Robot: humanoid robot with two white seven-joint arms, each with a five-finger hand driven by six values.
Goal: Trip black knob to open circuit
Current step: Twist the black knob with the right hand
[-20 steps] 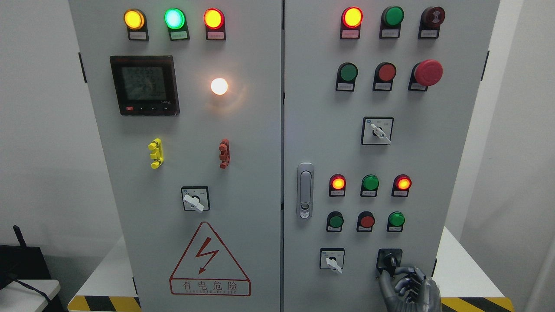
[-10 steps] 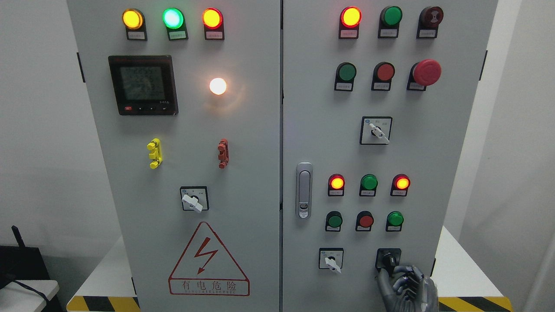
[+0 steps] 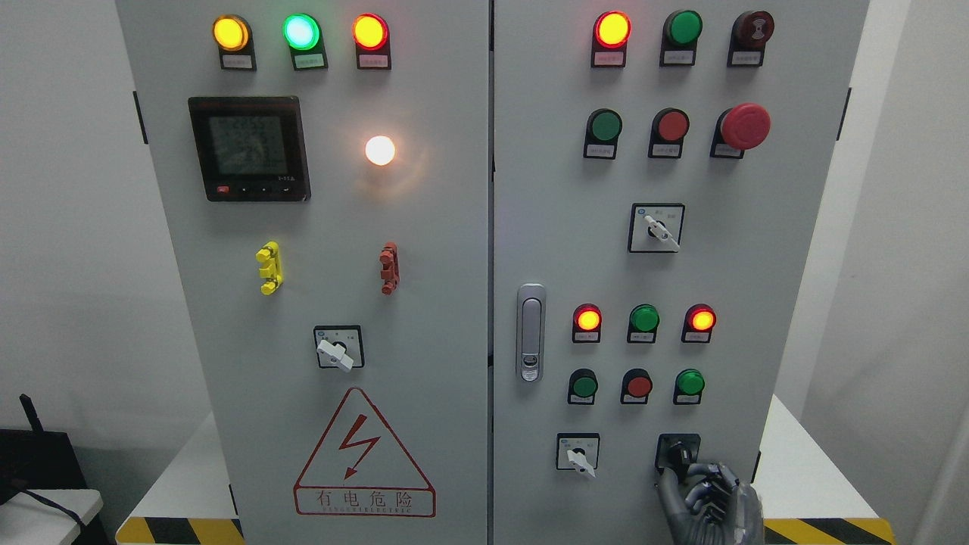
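Observation:
The black knob point(image 3: 680, 454) sits on a black square plate at the lower right of the grey cabinet's right door point(image 3: 727, 265). Its short lever points slightly down and to the right. My right hand point(image 3: 685, 478), dark grey metal, comes up from the bottom edge just under the knob. Its thumb point(image 3: 666, 488) stands at the plate's lower left. The curled fingers point(image 3: 711, 481) close in from the lower right on the knob's lower end. The palm hides the panel below the plate.
A white rotary switch point(image 3: 579, 456) sits left of the knob. Above them are rows of red and green lamps and buttons point(image 3: 644, 319), a door latch point(image 3: 531, 333) and a red mushroom stop point(image 3: 745, 126). Yellow-black tape point(image 3: 817, 530) marks the white base's edge.
The whole picture has slid a few pixels to the left. My right hand stays at the knob, and the lever's angle looks the same.

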